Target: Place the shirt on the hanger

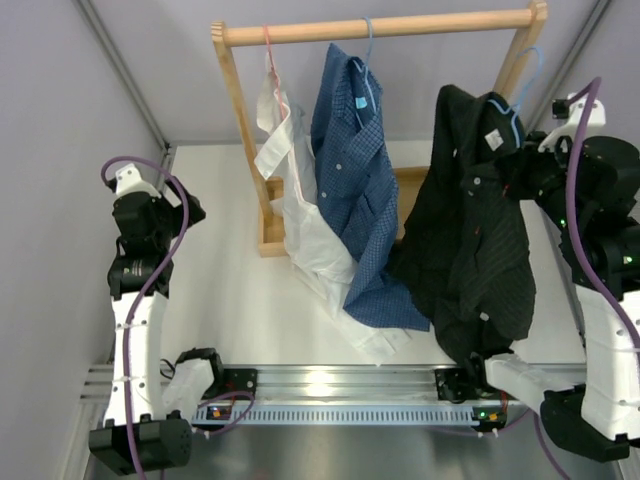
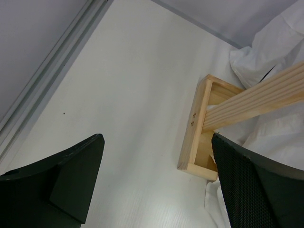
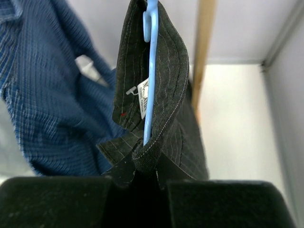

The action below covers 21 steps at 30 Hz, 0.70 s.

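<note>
Rack (image 1: 380,27): wooden, I see it standing far back on the white surface (image 1: 220,270).
Blue shirt (image 1: 360,170): checked, hanging mid-bar.
White garment (image 1: 300,215): hanging just left, touching the blue shirt.
Pink hanger (image 1: 268,45): carries the white garment.

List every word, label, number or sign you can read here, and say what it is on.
No text can be read.
On the shirt, the white neck label carries grey print that is too small and blurred to read.
The red tag on the same shirt shows no legible lettering.
</note>
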Each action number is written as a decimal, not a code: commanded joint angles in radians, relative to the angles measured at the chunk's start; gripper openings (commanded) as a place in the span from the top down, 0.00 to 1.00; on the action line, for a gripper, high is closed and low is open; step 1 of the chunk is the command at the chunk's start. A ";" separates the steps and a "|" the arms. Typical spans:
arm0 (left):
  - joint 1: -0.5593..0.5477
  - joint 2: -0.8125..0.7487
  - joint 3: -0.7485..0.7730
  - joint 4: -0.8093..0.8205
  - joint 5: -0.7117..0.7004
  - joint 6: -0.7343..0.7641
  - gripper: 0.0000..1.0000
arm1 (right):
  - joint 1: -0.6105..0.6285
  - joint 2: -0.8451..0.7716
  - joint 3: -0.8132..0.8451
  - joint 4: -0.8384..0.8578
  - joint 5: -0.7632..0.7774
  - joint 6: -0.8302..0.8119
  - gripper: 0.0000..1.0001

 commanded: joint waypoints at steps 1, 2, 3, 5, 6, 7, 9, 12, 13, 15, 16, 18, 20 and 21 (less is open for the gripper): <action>0.006 -0.013 -0.002 0.062 0.039 0.007 0.02 | -0.016 -0.003 -0.066 0.167 -0.190 0.081 1.00; 0.006 -0.008 -0.001 0.062 0.042 0.009 0.02 | -0.015 0.008 -0.071 0.177 -0.223 0.113 1.00; 0.006 -0.002 0.001 0.062 0.050 0.009 0.02 | -0.016 0.019 -0.066 0.183 -0.228 0.128 1.00; 0.006 0.003 0.002 0.062 0.051 0.010 0.02 | -0.015 0.052 -0.057 0.183 -0.184 0.162 1.00; 0.006 0.001 0.002 0.060 0.051 0.012 0.02 | -0.016 0.063 -0.039 0.183 -0.173 0.167 1.00; 0.006 0.000 0.001 0.060 0.051 0.013 0.02 | -0.015 0.084 -0.028 0.183 -0.163 0.170 1.00; 0.006 -0.005 0.001 0.060 0.048 0.013 0.02 | -0.013 0.109 0.019 0.178 -0.144 0.158 1.00; 0.006 -0.007 0.004 0.060 0.042 0.016 0.02 | -0.004 0.164 0.116 0.128 -0.097 0.116 1.00; 0.006 -0.010 0.004 0.060 0.037 0.019 0.02 | -0.004 0.189 0.137 0.111 -0.080 0.098 1.00; 0.006 -0.016 0.001 0.060 0.033 0.019 0.02 | -0.005 0.203 0.174 0.103 -0.073 0.089 1.00; 0.006 -0.019 0.001 0.062 0.030 0.022 0.02 | -0.005 0.218 0.185 0.101 -0.073 0.078 1.00; 0.006 -0.030 -0.001 0.060 0.028 0.024 0.02 | -0.004 0.239 0.231 0.089 -0.073 0.064 1.00; 0.006 -0.036 0.001 0.060 0.027 0.024 0.02 | -0.004 0.285 0.274 0.072 -0.073 0.049 1.00; 0.006 -0.037 -0.001 0.060 0.025 0.025 0.02 | -0.002 0.298 0.308 0.071 -0.073 0.047 1.00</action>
